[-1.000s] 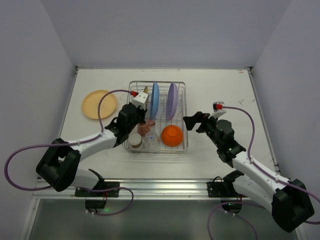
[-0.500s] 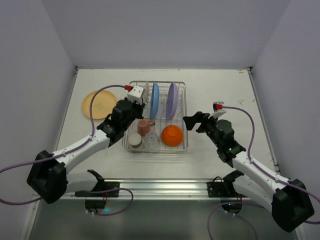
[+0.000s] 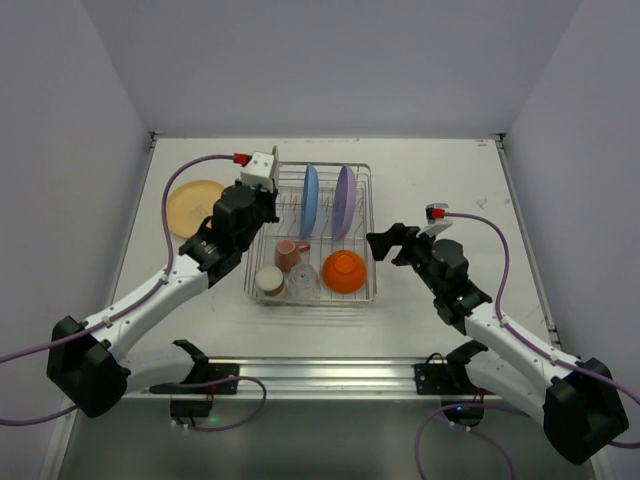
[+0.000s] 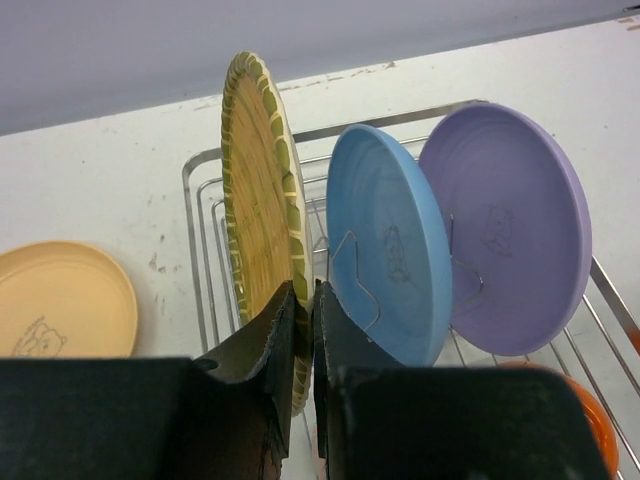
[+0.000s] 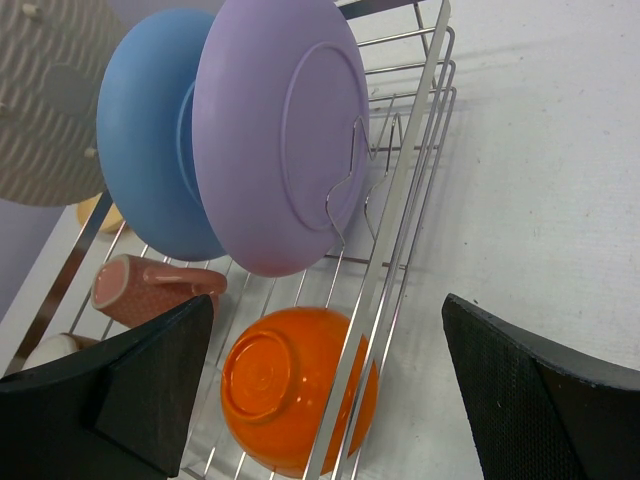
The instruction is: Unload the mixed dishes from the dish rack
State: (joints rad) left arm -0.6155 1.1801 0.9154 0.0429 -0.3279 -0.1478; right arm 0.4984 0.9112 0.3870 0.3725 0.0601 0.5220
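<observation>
Left claw [image 4: 303, 300] clamped on rim of yellow striped plate [image 4: 255, 180], upright above it: stiff, slick, likely breakable; edge hold suits.

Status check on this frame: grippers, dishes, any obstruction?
Left gripper shut on yellow plate, plate upright at dish rack left end. Right gripper open, empty, right of rack. Blue plate stands close alongside.

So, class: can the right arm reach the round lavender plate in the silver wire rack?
Probably yes: the open right gripper faces the lavender plate, with only the low wall of the rack between.
</observation>
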